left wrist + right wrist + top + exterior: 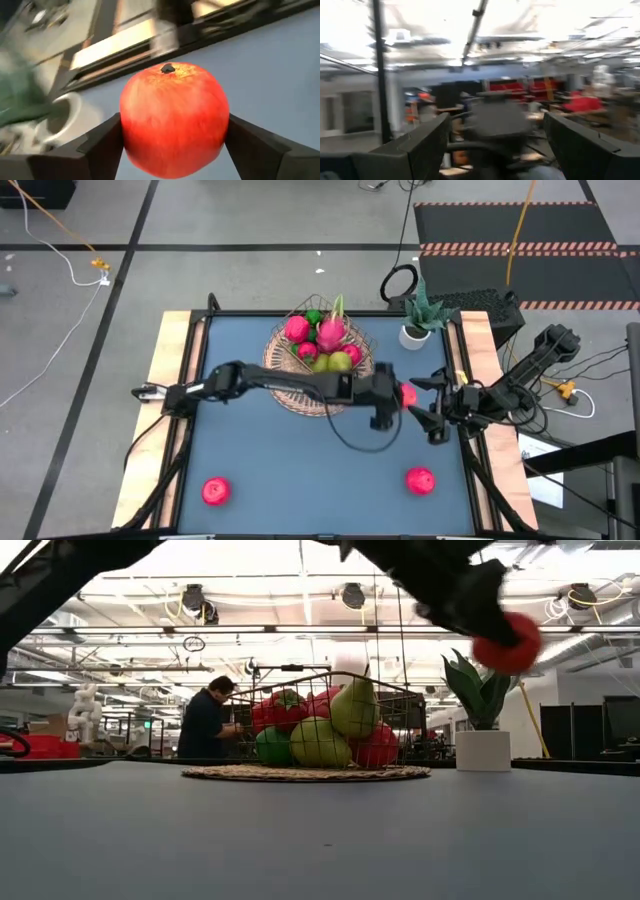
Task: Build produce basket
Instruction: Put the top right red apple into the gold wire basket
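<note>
We take the basket [285, 395] as our landmark: a round, flat-rimmed disc of tan wicker under a thin wire frame, sitting at the far middle of the blue-grey table [300, 460]. It already holds a heap of produce: red round fruits, a pink dragon fruit [331, 332] with green tips, and glossy yellow-green pears [355, 706] stacked high against the wire.

Our left arm reaches across the near rim of the basket and out past its right side, where the left gripper [402, 394] pinches a red apple [174, 118] between its two dark fingers, lifted well clear of the table. The apple is smooth and waxy, rounded, with a dark stem dimple; the flat fingers press on its curved flanks only. The right gripper [437, 412] hangs just beyond, farther from the basket, its fingers spread and empty.

Risks as we judge them: a slick round fruit held at two small contact patches could roll or slip out during a swing toward the basket. The two grippers sit close together, so a careless move could knock them. The pile is tall and rounded, so a drop from height could bounce off or dislodge a pear. The white pot [413, 333] with its spiky plant, right of the basket, could be clipped.

Two more red fruits [215, 491] [420, 479] lie on the table well in front of the basket.
</note>
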### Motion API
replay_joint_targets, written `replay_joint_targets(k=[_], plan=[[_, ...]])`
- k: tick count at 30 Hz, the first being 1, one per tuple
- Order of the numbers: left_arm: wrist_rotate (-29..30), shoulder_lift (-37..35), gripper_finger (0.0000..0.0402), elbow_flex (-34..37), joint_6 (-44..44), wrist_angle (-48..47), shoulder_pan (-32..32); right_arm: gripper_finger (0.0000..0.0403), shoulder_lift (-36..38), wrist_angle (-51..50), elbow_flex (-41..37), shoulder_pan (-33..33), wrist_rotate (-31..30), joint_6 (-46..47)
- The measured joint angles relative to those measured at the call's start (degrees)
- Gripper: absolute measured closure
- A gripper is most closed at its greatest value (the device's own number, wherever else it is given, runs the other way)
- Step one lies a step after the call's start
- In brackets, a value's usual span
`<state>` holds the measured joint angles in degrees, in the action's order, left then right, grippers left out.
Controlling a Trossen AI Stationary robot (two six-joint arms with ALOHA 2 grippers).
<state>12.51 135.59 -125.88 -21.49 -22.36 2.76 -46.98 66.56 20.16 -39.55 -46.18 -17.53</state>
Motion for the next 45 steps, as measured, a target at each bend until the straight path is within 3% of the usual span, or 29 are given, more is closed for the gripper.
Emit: replay_joint_targets(k=[4, 9, 13, 23, 29, 33, 38, 45], plan=[[1.68, -4.33, 0.0118, -0.21, 3.29, -6.7, -3.41, 0.009, 0.09, 0.05, 0.02, -0.68, 4.4, 0.97], [1.51, -5.36, 0.0118, 0.03, 6.44, -18.39, -8.13, 0.009, 0.08, 0.11, 0.02, -1.9, 4.82, -0.54], [1.68, -7.12, 0.0101, -0.05, 7.04, -21.95, -11.5, 0.009, 0.11, 0.46, 0.02, -2.14, 5.75, -0.98], [1.47, -11.31, 0.0118, -0.09, 7.06, -22.72, -15.02, 0.009, 0.11, -0.48, 0.02, -2.19, 2.09, -2.83], [0.77, -12.25, 0.01, 0.3, 6.97, -24.96, -15.8, 0.009, 0.17, -3.83, 0.02, -2.47, -0.51, -1.24], [-4.41, -12.46, 0.0107, 3.02, 7.1, -24.65, -16.9, 0.009, 0.2, -4.73, 0.02, -3.54, -2.08, -1.29], [-4.94, -12.27, 0.0116, 7.92, 8.17, -24.04, -18.85, 0.009, 0.2, -4.7, 0.02, -4.54, -6.09, -2.94], [-5.47, -12.33, 0.0087, 13.95, 8.98, -20.11, -20.41, 0.009, 0.2, -4.32, 0.02, -4.55, -6.5, -4.43]])
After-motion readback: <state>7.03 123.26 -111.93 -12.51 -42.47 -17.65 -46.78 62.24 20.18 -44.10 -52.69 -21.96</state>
